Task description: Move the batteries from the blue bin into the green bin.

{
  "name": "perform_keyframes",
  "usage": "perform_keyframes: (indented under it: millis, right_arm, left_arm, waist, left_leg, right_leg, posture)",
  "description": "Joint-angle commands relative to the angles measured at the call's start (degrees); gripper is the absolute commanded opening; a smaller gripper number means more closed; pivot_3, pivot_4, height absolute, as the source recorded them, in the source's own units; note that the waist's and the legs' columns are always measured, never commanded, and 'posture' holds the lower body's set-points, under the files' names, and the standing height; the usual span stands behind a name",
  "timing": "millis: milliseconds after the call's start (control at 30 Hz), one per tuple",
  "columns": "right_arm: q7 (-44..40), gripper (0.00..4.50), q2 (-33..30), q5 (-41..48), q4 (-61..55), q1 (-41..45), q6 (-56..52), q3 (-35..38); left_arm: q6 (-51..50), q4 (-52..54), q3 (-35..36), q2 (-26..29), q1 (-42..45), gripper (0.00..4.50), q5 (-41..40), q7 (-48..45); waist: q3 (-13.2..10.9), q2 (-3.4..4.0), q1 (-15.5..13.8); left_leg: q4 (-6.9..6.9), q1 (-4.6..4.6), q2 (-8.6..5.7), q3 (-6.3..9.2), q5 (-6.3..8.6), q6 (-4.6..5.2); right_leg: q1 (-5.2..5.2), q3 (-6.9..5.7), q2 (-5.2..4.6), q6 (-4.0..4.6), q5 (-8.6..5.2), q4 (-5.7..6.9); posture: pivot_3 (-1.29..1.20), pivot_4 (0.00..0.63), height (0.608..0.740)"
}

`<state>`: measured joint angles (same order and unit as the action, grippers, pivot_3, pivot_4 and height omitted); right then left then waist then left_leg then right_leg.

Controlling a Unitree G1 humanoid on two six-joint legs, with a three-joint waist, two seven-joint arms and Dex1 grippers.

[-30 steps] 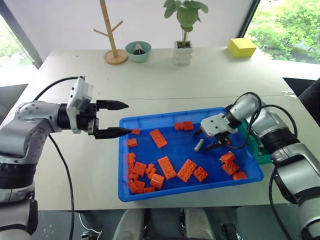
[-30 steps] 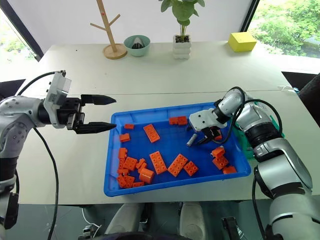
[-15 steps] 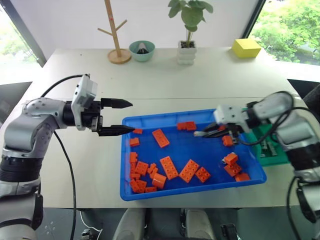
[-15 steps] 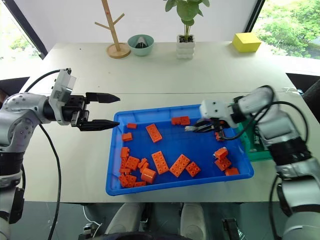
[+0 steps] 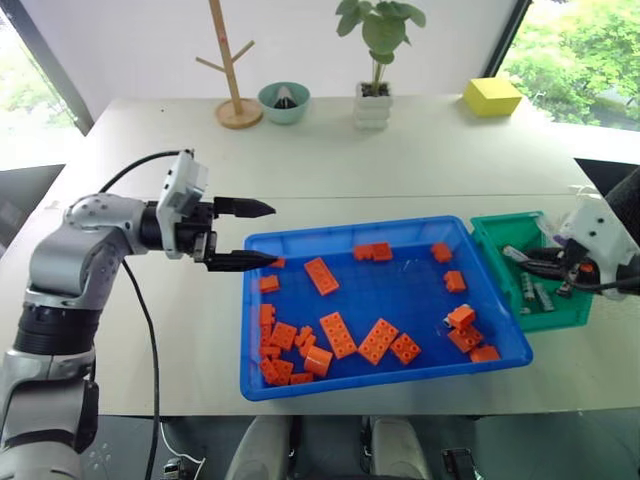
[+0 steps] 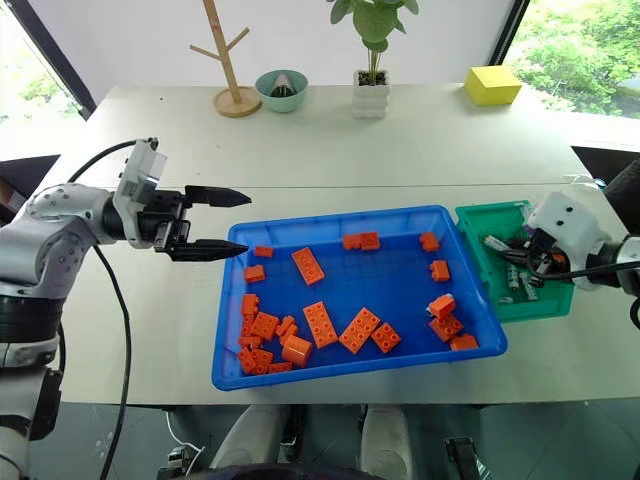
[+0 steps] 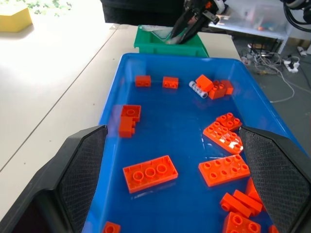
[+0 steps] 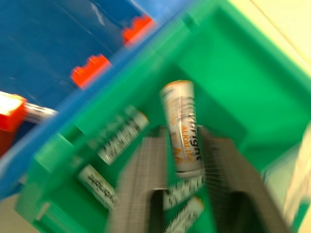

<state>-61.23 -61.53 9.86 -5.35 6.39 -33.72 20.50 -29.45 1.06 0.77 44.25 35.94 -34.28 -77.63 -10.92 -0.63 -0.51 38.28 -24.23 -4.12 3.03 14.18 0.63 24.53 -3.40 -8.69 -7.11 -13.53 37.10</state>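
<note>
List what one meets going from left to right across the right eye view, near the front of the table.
left gripper → blue bin → green bin → right gripper

Left end effector [image 5: 252, 234] spread wide, level, right end effector [image 5: 548, 262] parted

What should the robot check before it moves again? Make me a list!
1. Right claw above the green bin: ok.
2. Battery at the right claw dropped: cannot tell.
3. Other batteries lying inside the green bin: ok.
4. Blue bin free of batteries: not ok, a leftover battery lies beside orange bricks.
5. Left claw open, away from the right arm: ok.
</note>
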Motion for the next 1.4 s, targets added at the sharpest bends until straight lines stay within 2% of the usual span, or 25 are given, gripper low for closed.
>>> perform_keyframes:
  millis: [33, 67, 300, 400, 500, 600, 1000, 1400]
  right_arm:
    - [3.9, 3.11, 0.2, 0.2, -3.7, -0.8, -1.2, 3.3]
    - [4.6, 3.60, 0.1, 0.5, -4.5, -1.0, -2.4, 3.8]
    - [8.0, 3.60, 1.5, 11.6, -17.5, 2.4, -21.3, 9.9]
    - [11.6, 3.60, 5.4, 19.3, -26.4, 5.7, -33.2, 10.2]
    - [15.0, 3.60, 11.0, 24.1, -32.2, 5.0, -40.2, 9.7]
    - [17.0, 3.60, 12.7, 24.6, -35.9, -0.6, -41.1, 7.7]
    - [25.9, 3.60, 18.9, 26.6, -40.9, -9.4, -45.8, 7.0]
    - [28.3, 3.60, 14.8, 23.3, -41.3, -17.0, -37.1, 2.3]
  left_arm:
    - [1.1, -0.1, 0.4, -0.1, 1.2, 4.50, 0.2, -0.7]
    - [1.1, -0.2, 0.3, -0.2, 1.3, 4.50, 0.2, -0.7]
    - [1.0, 0.6, 0.8, -0.2, 0.0, 4.50, 0.0, -0.6]
    - [0.7, 1.0, 1.0, -0.2, -0.5, 4.50, -0.2, -0.3]
    - [0.5, 1.5, 0.9, -0.4, -0.6, 4.50, -0.3, 0.2]
    - [0.4, 1.6, 0.8, -0.5, -0.7, 4.50, -0.3, 0.4]
    - [0.2, 2.2, 1.2, -0.4, -1.2, 4.50, -0.5, 1.1]
    - [0.5, 1.2, 0.9, -1.2, 0.0, 4.50, -0.2, 1.4]
  waist:
    - [0.0, 0.00, 0.0]
    - [0.0, 0.00, -0.1]
    - [0.0, 0.00, -0.1]
    - [0.0, 0.00, 0.0]
    - [0.0, -0.04, -0.3]
    - [0.0, -0.04, -0.9]
    - [0.0, -0.08, -1.2]
    - [0.1, -0.22, -1.6]
  left_leg:
    - [0.00, 0.00, 0.00, 0.00, 0.00, 0.00]
    - [0.00, 0.00, 0.00, 0.01, 0.00, 0.00]
    - [0.00, -0.01, 0.01, 0.04, 0.00, 0.01]
    - [-0.01, -0.01, 0.05, 0.06, 0.01, 0.02]
    - [0.00, -0.02, 0.05, 0.10, 0.02, 0.03]
    - [0.01, -0.08, -0.01, 0.15, 0.04, 0.06]
    - [0.06, -0.05, 0.01, 0.12, 0.05, 0.10]
    - [0.06, -0.04, 0.00, 0.11, 0.06, 0.10]
  right_leg:
    - [0.00, 0.00, 0.00, 0.00, 0.00, 0.00]
    - [0.00, 0.00, 0.01, 0.00, 0.00, 0.00]
    - [-0.01, -0.01, 0.01, 0.00, 0.00, -0.02]
    - [-0.01, -0.01, 0.03, 0.01, 0.00, -0.02]
    - [-0.03, -0.02, 0.02, 0.01, 0.00, -0.06]
    - [-0.08, -0.04, -0.02, 0.00, -0.01, -0.14]
    - [-0.09, -0.07, 0.03, 0.00, 0.00, -0.13]
    - [-0.12, -0.08, 0.04, -0.01, -0.01, -0.14]
  posture:
    - [0.00, 0.150, 0.702]
    - [0.00, 0.150, 0.702]
    - [0.00, 0.150, 0.702]
    - [0.00, 0.150, 0.702]
    - [0.00, 0.150, 0.702]
    - [0.00, 0.150, 0.702]
    - [0.00, 0.150, 0.702]
    - [0.00, 0.150, 0.702]
